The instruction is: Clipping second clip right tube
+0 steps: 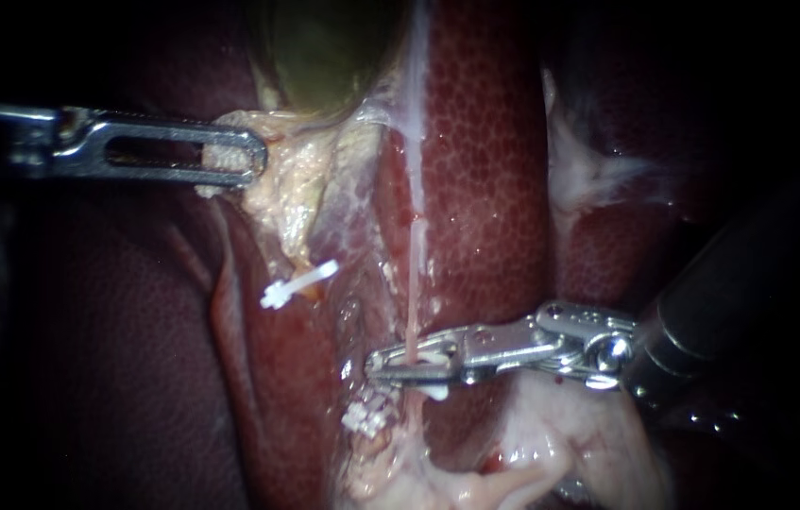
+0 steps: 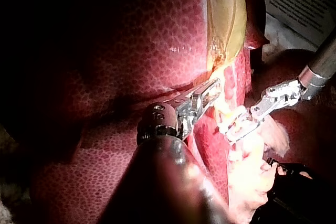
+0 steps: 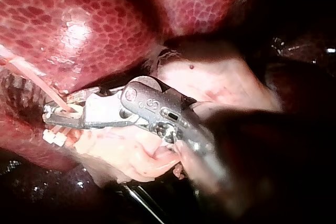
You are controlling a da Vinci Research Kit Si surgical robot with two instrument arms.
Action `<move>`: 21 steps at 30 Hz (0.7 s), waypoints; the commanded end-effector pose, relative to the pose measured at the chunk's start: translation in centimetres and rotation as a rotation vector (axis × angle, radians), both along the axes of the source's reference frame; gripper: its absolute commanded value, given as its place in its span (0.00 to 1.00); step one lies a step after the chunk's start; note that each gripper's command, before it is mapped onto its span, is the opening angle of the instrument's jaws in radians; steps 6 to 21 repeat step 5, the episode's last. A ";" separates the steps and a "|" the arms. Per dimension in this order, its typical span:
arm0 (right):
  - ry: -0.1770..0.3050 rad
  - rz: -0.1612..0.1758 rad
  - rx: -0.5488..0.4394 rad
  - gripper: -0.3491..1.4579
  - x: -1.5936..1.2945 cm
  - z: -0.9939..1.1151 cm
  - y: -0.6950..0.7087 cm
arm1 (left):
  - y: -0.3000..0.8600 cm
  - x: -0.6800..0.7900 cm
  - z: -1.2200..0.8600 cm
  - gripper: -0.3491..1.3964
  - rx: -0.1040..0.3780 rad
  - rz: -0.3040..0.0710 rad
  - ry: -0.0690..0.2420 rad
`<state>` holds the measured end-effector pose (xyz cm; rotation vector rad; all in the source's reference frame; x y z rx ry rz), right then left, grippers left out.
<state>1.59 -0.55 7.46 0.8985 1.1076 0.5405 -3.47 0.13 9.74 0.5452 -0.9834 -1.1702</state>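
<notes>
1. Straddling the right tube (image 1: 413,302) near the centre of the endoscope view, the right instrument (image 1: 390,365) was seen entering from 3 o'clock. Its end effector was drawn down to a narrow gap on a loaded clip (image 1: 434,387), with the thin pink tube threaded between the jaws.
2. The left instrument (image 1: 246,157), entering from 9 o'clock, was seen with its end effector clamped on pale fatty tissue (image 1: 281,184) just below the gallbladder (image 1: 324,47).
3. A separate clip (image 1: 297,283) was noted at 10 o'clock of the right jaws. A white toothed piece (image 1: 368,414), judged to be another clip, lay close at 7 o'clock of them.
4. The taut, slender tube was judged liable to tear if the right instrument were dragged sideways during closure.
5. An incomplete closure was judged possible if the tube were not seated fully inside the loaded clip.
6. The liver (image 1: 485,170) beside the jaw tips could be pinched, and tension would be lost if the fatty tissue slipped.
</notes>
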 end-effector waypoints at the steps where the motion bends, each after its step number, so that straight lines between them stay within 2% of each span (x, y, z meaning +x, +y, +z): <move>1: 0.001 -0.001 0.000 0.00 0.00 0.00 0.00 | 0.00 0.00 0.00 0.00 0.000 0.000 0.000; 21: 0.004 -0.006 0.001 0.00 0.00 0.00 0.00 | 0.00 0.00 0.00 0.00 0.000 0.000 0.000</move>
